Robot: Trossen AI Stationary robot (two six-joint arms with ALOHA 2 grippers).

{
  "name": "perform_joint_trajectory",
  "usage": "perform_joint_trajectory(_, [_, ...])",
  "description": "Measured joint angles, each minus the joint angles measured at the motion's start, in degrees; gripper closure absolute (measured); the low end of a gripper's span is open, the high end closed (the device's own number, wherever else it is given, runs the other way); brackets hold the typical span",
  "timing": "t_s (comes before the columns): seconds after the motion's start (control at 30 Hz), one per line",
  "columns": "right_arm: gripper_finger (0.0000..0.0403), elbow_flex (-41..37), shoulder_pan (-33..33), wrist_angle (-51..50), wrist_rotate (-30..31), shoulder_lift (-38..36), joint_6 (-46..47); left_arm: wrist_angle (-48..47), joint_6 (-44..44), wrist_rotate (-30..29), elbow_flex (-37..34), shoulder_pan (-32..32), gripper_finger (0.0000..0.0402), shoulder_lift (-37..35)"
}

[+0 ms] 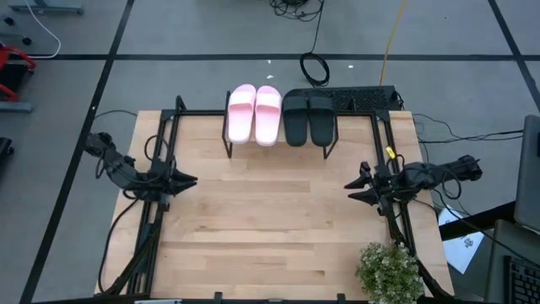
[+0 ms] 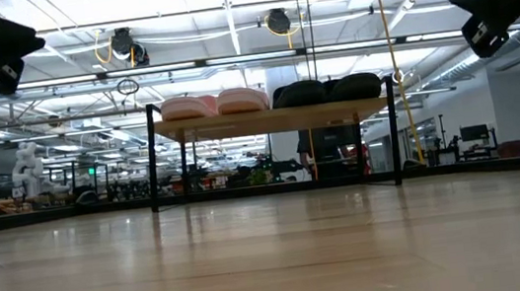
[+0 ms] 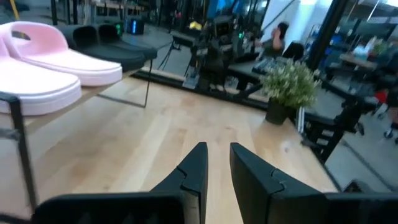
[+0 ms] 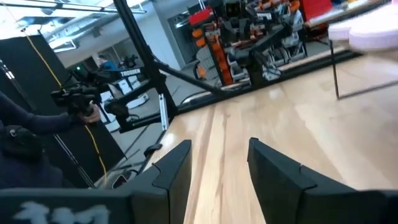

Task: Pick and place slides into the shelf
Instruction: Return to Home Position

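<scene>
The pink pair of slides (image 1: 254, 114) and the black pair (image 1: 308, 117) lie side by side with their soles on the shelf (image 1: 278, 142) at the table's far edge. The low view shows the pink slides (image 2: 214, 103) and black slides (image 2: 327, 90) on the shelf's wooden top (image 2: 272, 119). The pink slides (image 3: 46, 62) and black slides (image 3: 118, 51) also appear in the left wrist view. My left gripper (image 1: 192, 179) hovers at the table's left side, open (image 3: 217, 155). My right gripper (image 1: 350, 187) hovers at the right side, open (image 4: 219, 155). Both are raised off the table and hold nothing.
A potted plant (image 1: 390, 272) stands at the table's near right corner, close below my right arm. A broad black textured panel (image 1: 363, 99) lies beyond the shelf. A person (image 4: 18, 149) shows beside the table in the right wrist view. Bare wood (image 1: 270, 219) spans the middle.
</scene>
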Motion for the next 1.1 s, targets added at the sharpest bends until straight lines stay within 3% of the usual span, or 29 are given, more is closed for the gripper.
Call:
perform_joint_trajectory(0.27, [0.0254,-2.65,0.00,6.54,-4.94,0.00,-1.52,12.26,2.29,1.71,-8.05,0.03,0.0339,-0.02])
perform_joint_trajectory(0.73, [0.0255,-2.65,0.00,3.52,-5.82,0.00,-3.77,16.88,7.20,8.88,-12.65,0.58,0.0339,-0.02])
perform_joint_trajectory(0.97, [0.0255,-4.03,-0.23,2.04,3.39,0.04,-6.45,20.89,10.56,13.11,-14.69,5.53,0.0339,0.77])
perform_joint_trajectory(1.1, [0.0255,-4.96,-2.31,2.25,5.05,0.03,-6.67,20.84,11.53,13.16,-14.69,10.71,0.0339,0.79])
